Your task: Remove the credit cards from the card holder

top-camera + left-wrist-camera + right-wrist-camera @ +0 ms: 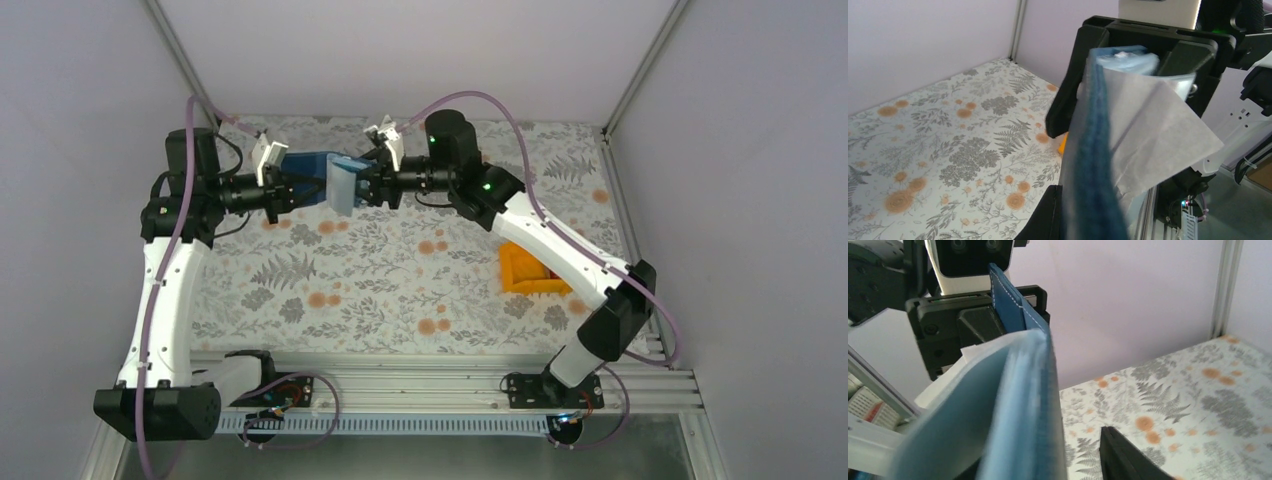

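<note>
The flat rectangular blue card holder (pixel 310 170) hangs in the air above the far middle of the desk (pixel 400 290), stretched open between the two arms and touching nothing below it. Its dark navy outer panel, edged with pale stitching, points towards the left gripper (pixel 290 188), whose black fingers (pixel 975 322) are pressed together on that panel. The lighter blue pocketed inner panel points towards the right gripper (pixel 358 188), which is closing on that end. In the right wrist view one dark finger (pixel 1128 455) shows just beside the panel, and the other is hidden behind it. Thin pale layers show along the fold, but it cannot be told whether these are the credit cards. A thin white, paper-like sheet (pixel 1153 135) fans out from the holder's inner side. No lettering on the holder can be read in any view. Below, the desk carries a grey fern and orange flower print. An orange plastic bin (pixel 525 270) sits on it to the right, well apart from the holder and partly covered by the right arm. A white box with red marking (pixel 868 407) appears at the edge of the right wrist view, its print too blurred to read.
</note>
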`<state>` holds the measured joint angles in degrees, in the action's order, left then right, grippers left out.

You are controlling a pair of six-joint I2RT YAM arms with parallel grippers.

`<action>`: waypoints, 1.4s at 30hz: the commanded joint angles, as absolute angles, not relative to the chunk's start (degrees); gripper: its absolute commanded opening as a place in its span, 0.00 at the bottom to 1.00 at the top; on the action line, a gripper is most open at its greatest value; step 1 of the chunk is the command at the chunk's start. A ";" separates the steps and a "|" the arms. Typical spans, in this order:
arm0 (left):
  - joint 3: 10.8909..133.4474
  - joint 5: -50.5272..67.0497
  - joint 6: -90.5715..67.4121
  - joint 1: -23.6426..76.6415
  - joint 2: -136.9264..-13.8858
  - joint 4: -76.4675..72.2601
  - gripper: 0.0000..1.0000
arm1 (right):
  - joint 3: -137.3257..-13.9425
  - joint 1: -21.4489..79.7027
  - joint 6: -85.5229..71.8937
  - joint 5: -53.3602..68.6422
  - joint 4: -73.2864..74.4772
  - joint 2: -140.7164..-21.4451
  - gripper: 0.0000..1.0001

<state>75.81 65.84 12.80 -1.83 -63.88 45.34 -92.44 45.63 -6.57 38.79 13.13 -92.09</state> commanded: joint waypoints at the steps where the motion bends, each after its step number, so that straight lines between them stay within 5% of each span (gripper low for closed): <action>1: 75.13 65.46 11.48 -1.93 -62.90 42.92 0.06 | -96.48 46.47 -11.38 34.13 13.02 -94.81 0.29; 4: 74.47 62.51 10.22 -1.93 -63.09 41.81 0.27 | -97.17 46.66 -13.23 31.40 13.79 -96.92 0.05; 8: 74.00 58.55 9.34 -1.91 -63.65 40.81 0.83 | -98.63 46.91 -15.98 24.35 16.72 -97.31 0.04; 10: 74.60 56.10 9.17 -1.93 -64.08 40.59 0.99 | -99.34 47.03 -18.33 19.04 18.87 -97.85 0.04; 19: 72.57 49.73 7.56 -1.48 -66.15 37.38 1.00 | -102.13 51.24 -21.85 10.09 19.00 -99.38 0.04; 36: 72.13 50.33 10.19 2.20 -66.40 38.39 1.00 | -110.01 52.56 -21.13 13.28 19.08 -106.22 0.04; 42: 72.80 41.26 11.86 1.90 -66.64 39.47 0.45 | -108.40 52.34 -17.89 11.95 19.66 -103.73 0.04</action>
<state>72.44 45.74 10.15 1.50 -66.74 38.81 -107.11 51.68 -20.12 11.79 22.17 -106.41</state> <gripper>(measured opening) 0.567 0.140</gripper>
